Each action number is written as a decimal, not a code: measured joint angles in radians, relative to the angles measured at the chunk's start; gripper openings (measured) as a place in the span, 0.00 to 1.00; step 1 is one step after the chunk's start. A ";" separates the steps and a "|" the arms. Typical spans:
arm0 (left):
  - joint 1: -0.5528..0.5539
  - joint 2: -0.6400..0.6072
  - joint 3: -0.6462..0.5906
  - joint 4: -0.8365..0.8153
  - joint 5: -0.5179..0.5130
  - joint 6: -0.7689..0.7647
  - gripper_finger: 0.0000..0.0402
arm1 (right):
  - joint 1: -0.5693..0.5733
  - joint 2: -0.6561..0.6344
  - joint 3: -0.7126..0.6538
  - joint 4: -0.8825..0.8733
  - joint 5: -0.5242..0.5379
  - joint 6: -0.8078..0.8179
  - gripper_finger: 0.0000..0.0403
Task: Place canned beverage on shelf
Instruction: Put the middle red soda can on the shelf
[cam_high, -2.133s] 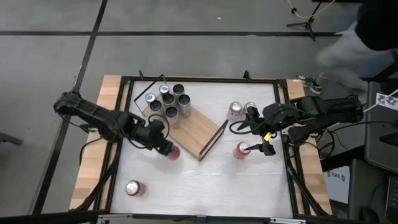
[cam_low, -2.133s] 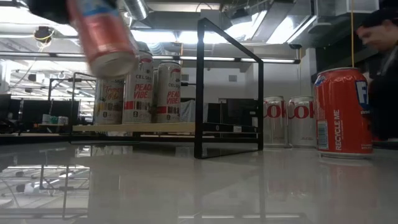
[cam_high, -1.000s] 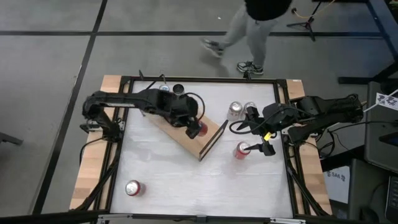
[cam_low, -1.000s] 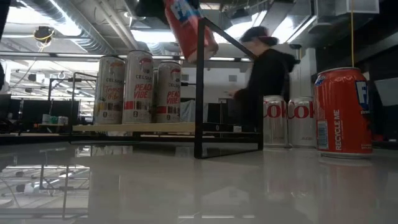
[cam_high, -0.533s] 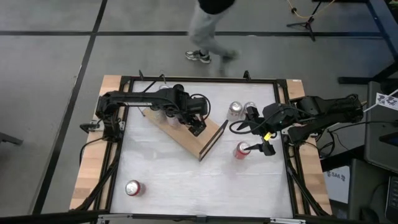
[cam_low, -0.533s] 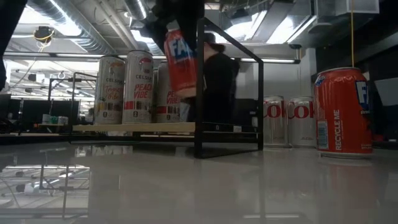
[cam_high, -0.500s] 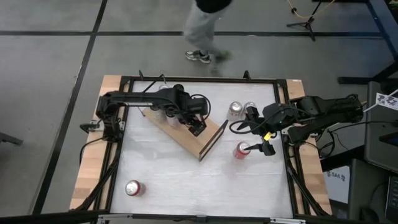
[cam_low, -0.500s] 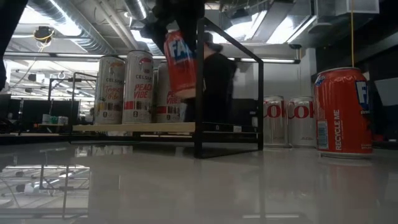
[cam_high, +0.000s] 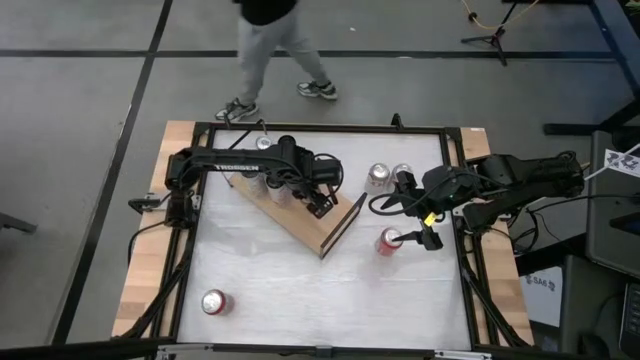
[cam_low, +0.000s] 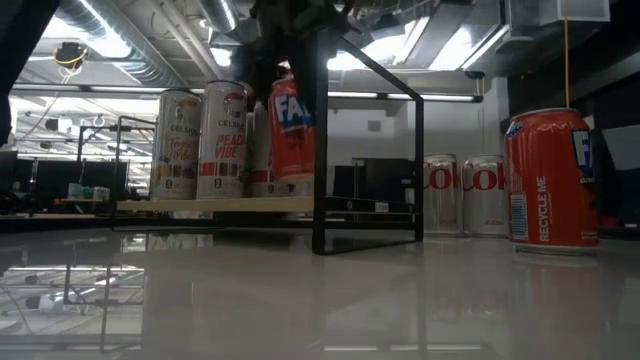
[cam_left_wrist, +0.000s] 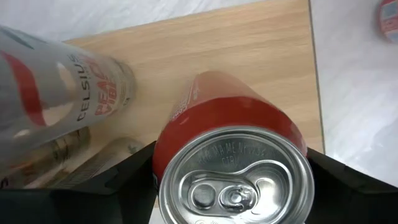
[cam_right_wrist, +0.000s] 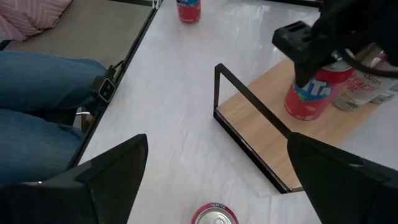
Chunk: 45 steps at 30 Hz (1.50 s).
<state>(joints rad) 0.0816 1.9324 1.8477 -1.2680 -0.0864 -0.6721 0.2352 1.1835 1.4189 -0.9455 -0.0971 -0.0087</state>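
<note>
The left gripper (cam_high: 318, 201) is closed around a red can (cam_right_wrist: 309, 92), held upright with its base on or just above the shelf (cam_high: 303, 221), beside the tall cans (cam_low: 200, 141) already standing there. The right gripper (cam_high: 428, 238) is parked near the table's (cam_high: 300, 290) right edge above another red can (cam_high: 389, 242); it is open.

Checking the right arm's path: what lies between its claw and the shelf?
High view: one red can stands by the right claw; bare table up to the shelf.
</note>
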 joint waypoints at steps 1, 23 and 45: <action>0.001 0.006 0.000 -0.002 0.000 0.003 0.72 | 0.000 0.000 0.000 0.000 0.000 0.000 0.94; 0.003 0.062 0.001 0.008 0.029 0.057 0.72 | 0.000 0.000 0.000 0.000 0.000 0.000 0.94; 0.004 0.063 0.001 0.012 0.036 0.053 0.84 | 0.000 0.000 0.000 0.000 0.000 0.000 0.94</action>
<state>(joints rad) 0.0853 1.9955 1.8484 -1.2556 -0.0505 -0.6186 0.2352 1.1835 1.4189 -0.9459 -0.0971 -0.0090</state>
